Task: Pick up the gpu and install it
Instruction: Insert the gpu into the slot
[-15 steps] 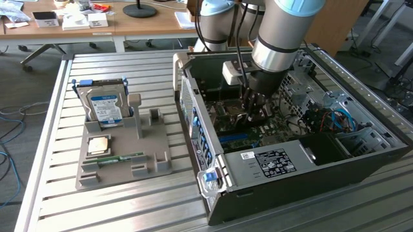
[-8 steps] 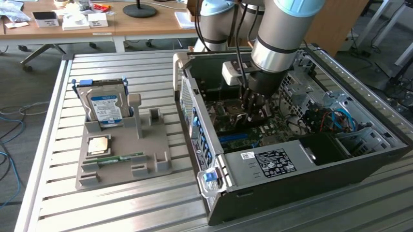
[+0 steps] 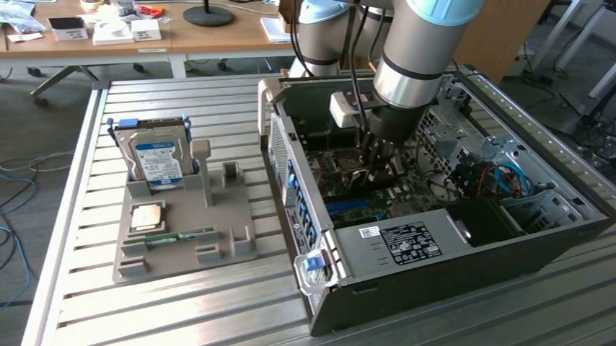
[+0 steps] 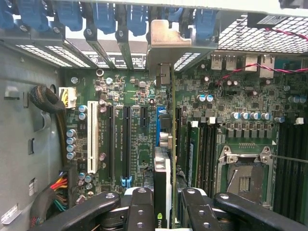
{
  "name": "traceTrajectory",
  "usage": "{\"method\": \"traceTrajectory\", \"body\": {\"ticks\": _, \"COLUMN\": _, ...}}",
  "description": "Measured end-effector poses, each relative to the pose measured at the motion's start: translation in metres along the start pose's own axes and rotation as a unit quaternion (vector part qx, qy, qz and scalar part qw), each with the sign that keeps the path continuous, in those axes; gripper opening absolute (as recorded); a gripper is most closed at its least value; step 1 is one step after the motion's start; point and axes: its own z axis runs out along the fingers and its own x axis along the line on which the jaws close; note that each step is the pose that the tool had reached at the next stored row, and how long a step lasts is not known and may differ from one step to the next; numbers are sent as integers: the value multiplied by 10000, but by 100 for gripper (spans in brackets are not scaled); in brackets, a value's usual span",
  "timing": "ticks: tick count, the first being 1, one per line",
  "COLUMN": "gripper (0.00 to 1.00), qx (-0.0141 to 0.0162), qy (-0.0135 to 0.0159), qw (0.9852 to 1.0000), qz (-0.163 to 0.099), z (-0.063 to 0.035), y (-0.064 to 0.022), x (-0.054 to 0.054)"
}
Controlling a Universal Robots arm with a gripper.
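Exterior view: arm (image 3: pixel 423 43) reaches down into open PC case (image 3: pixel 433 245); jaws low over motherboard (image 3: pixel 371 198), their load hidden behind the wrist; hard drive (image 3: pixel 159 162) stands in holder (image 3: pixel 183 231) on desk (image 3: pixel 68 288), well apart from jaws

Wrist view: jaws partly closed on gpu (image 4: pixel 163 178), edge-on between them; bracket (image 4: pixel 168 38) at rear slots ahead; pickup done; seating judged unfinished, connector edge hidden

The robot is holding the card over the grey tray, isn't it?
No. The gripper does hold the gpu, but inside the open computer case, above the green motherboard, not over the grey tray. The exterior view shows the arm reaching into the case, with the tray off to the exterior view's left.
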Motion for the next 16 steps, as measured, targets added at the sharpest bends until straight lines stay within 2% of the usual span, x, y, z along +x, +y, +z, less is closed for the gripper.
{"method": "traceTrajectory", "body": {"ticks": 16, "gripper": 27, "qx": 0, "qy": 0, "qw": 10000, "qz": 1, "z": 11, "y": 22, "x": -4}}
